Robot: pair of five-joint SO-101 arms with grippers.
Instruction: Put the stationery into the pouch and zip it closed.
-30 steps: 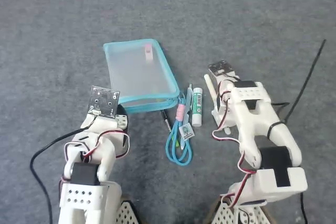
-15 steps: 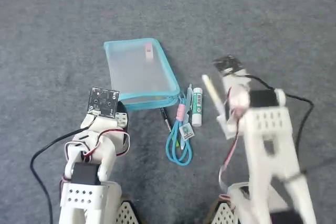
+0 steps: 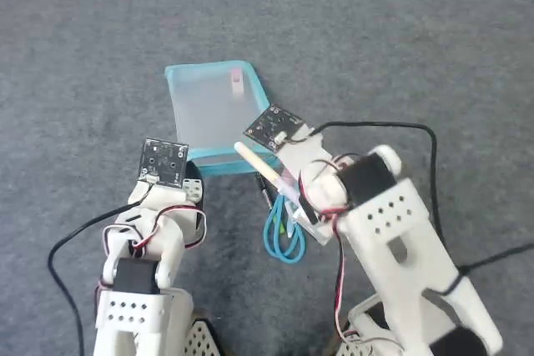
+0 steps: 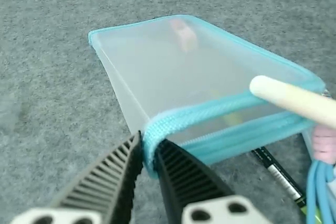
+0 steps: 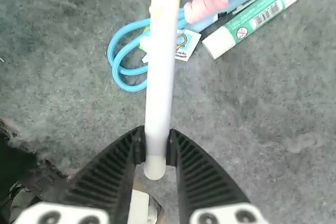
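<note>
In the high view the translucent plastic pouch with turquoise zip trim (image 3: 219, 110) lies left of centre on the grey felt counter (image 3: 417, 56). The left claw (image 4: 148, 145) is closed on the pouch's near zip edge at one corner, pinching the turquoise band. The right claw (image 5: 156, 140) grips one end of a slim cream-white stick (image 5: 163, 51), whose free tip sits just over the pouch's near edge in the high view. Under that arm, at the centre of the high view, lie a looped blue cord (image 3: 282, 235) with a pink sleeve (image 5: 205, 3), a thin black pen (image 3: 264, 189), and a white glue stick with a green label (image 5: 249, 22).

Risks, as I judge them:
- The mouth looks barely parted. If the stick comes in too flat, its tip may butt against the zip band and push the pouch away instead of entering.
- The left claw holds only a narrow strip of trim, so a shove from the stick could pull it free.
- The stick is held near its very end, so a knock could swing it in the grip.
- The right arm hangs well above the cord but could snag it if lowered.

As for print, the glue stick's label carries a barcode and a round symbol, and a small card tag (image 5: 182, 45) on the cord shows a picture. The wording on both is too small to read.
</note>
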